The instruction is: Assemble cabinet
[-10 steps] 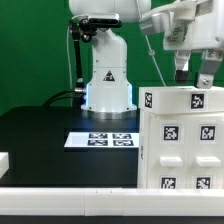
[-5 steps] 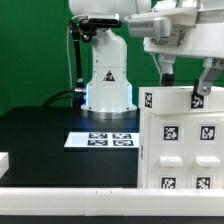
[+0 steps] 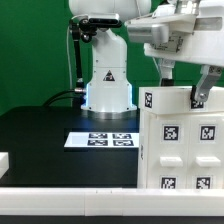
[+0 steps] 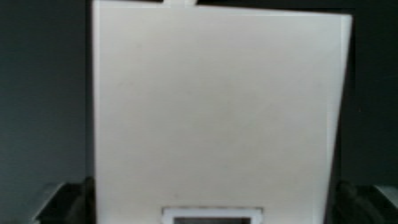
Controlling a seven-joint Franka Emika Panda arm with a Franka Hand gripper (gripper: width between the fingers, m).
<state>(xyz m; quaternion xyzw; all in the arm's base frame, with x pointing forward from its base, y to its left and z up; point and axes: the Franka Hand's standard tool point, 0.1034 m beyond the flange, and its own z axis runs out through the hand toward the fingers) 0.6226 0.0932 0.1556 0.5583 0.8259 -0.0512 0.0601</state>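
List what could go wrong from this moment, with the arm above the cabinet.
1. The gripper straddles the top edge of the tall cabinet; one of the fingers looks level with that edge, so an off-centre descent might push the cabinet.
2. The cabinet stands upright near the table's front edge, so a sideways shove could tip it.
3. The wrist view is filled in the middle by the cabinet's white top, leaving both side edges visible to judge alignment.

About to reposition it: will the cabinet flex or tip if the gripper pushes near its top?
The cabinet looks like rigid moulded plastic with flat faces, so probably stiff. It stands tall, so a push near the top could tip it. The gripper straddles its top edge; smooth faces may slip.
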